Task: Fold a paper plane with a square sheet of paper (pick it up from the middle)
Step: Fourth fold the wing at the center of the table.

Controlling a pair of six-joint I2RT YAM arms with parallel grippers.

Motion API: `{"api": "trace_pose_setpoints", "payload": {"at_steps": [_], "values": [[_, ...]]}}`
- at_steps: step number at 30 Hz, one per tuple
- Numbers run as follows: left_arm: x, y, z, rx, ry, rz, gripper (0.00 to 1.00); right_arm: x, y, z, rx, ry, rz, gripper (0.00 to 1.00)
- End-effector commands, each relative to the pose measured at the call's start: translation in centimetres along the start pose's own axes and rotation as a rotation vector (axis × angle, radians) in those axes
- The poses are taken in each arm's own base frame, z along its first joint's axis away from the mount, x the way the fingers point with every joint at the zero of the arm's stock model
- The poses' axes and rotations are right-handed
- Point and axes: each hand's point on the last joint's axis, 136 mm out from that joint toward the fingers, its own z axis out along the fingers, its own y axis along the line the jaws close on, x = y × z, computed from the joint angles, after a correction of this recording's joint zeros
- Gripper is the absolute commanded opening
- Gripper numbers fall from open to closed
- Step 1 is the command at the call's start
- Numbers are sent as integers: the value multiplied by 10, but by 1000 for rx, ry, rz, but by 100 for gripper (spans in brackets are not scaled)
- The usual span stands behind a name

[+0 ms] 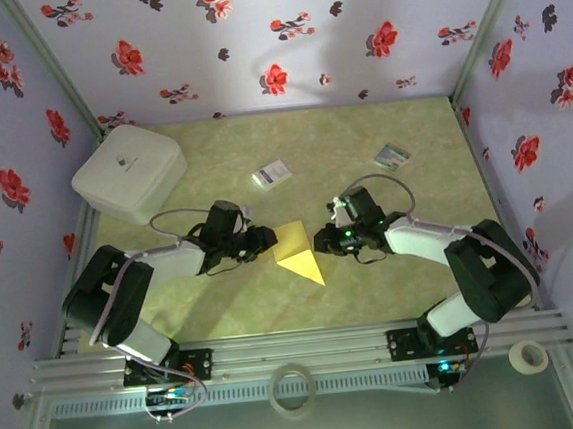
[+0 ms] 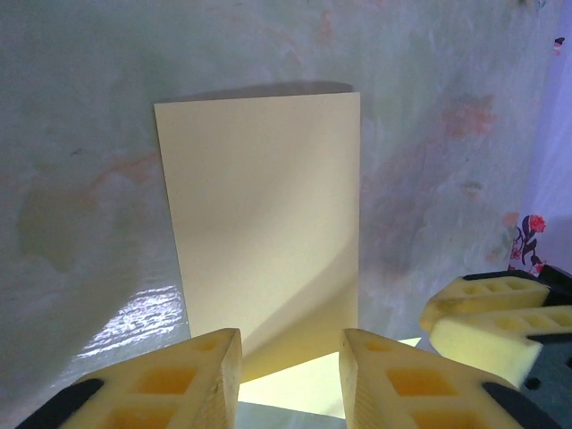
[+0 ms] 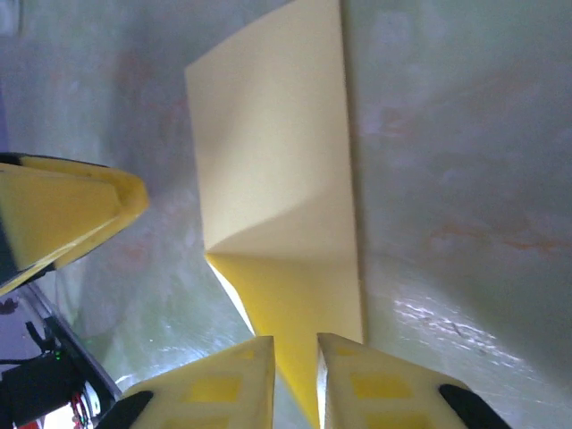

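Yellow foam fingers of the left gripper [image 2: 290, 349] stand part-spread, straddling the near edge of a thin yellow folded paper sheet [image 2: 268, 214] on a green marbled tabletop [image 2: 80, 161]. The right gripper [image 3: 295, 353] has its fingers nearly together around the sheet's pointed corner; can't tell if pinching.

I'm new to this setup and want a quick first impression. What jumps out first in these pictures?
The bright yellow paper, folded to a point, lies in the middle of the green table between the two arms. The left arm's fingers and the right arm's fingers flank it from either side. Around it stand red-flowered walls, with a white box at the far left corner.
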Motion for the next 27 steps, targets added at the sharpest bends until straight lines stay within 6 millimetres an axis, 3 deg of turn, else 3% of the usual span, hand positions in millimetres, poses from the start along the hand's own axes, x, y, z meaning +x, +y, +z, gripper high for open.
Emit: {"api": "trace_pose_setpoints", "payload": {"at_steps": [1, 6, 11, 24, 27], "values": [[-6, -5, 0, 13, -9, -8, 34, -4, 15, -4, -84, -22, -13, 29], [-6, -4, -1, 14, -13, -10, 34, -2, 19, 4, -124, 14, 0, 40], [-5, -4, -2, 14, -14, -10, 34, 0, 17, 14, -133, 56, 6, 38], [-5, -1, 0, 9, -8, -13, 35, 3, 13, 12, -104, 66, -22, 7], [-5, 1, 0, 5, -7, -14, 36, 3, 17, 9, -117, 60, -35, 5]]}}
